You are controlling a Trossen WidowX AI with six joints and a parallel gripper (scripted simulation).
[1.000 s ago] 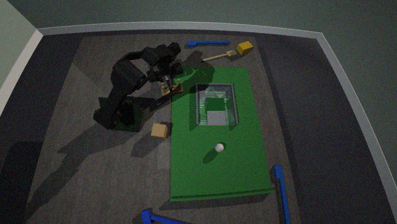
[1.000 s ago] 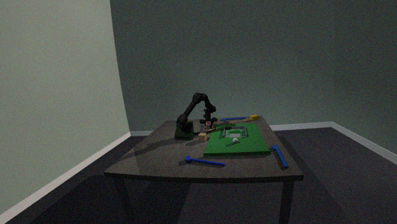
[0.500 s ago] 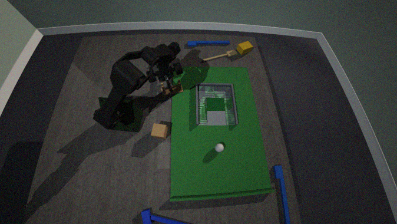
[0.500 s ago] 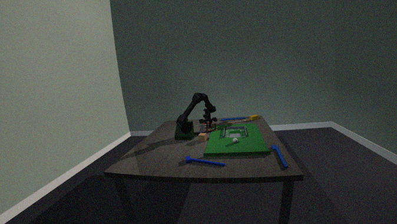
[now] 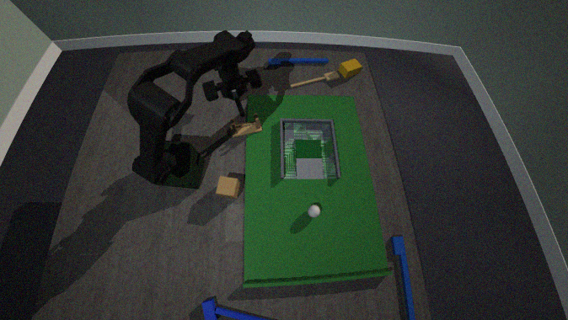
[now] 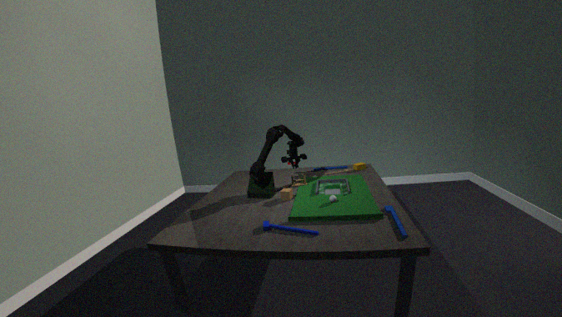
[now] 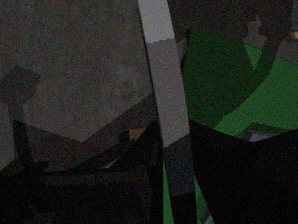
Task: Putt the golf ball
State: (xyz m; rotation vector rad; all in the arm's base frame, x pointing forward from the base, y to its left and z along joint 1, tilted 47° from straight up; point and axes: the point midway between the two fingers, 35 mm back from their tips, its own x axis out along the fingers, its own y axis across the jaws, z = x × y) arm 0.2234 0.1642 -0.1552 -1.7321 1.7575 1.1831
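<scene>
My gripper (image 5: 237,93) (image 6: 294,163) (image 7: 167,123) is shut on the red putter, above and a little behind the wooden rack (image 5: 248,129) (image 6: 299,183). The putter (image 7: 167,90) shows as a long pale grey strip running down between the dark fingers in the wrist view; small red parts show at the fingers in the exterior view. The putter's head is hard to make out. The white golf ball (image 5: 313,210) (image 6: 333,198) sits on the green mat (image 5: 274,240) (image 6: 308,211), in front of the grey ramp (image 5: 309,169) (image 6: 332,192). The raised green (image 5: 308,148) lies behind the ramp, inside grey walls.
A tan block (image 5: 227,187) (image 6: 286,194) lies beside the mat near the arm's base. Blue clubs (image 5: 303,61) (image 5: 404,278) (image 6: 292,228) lie around the mat. A yellow block (image 5: 350,68) (image 6: 359,166) and a tan stick (image 5: 309,82) are at the back right.
</scene>
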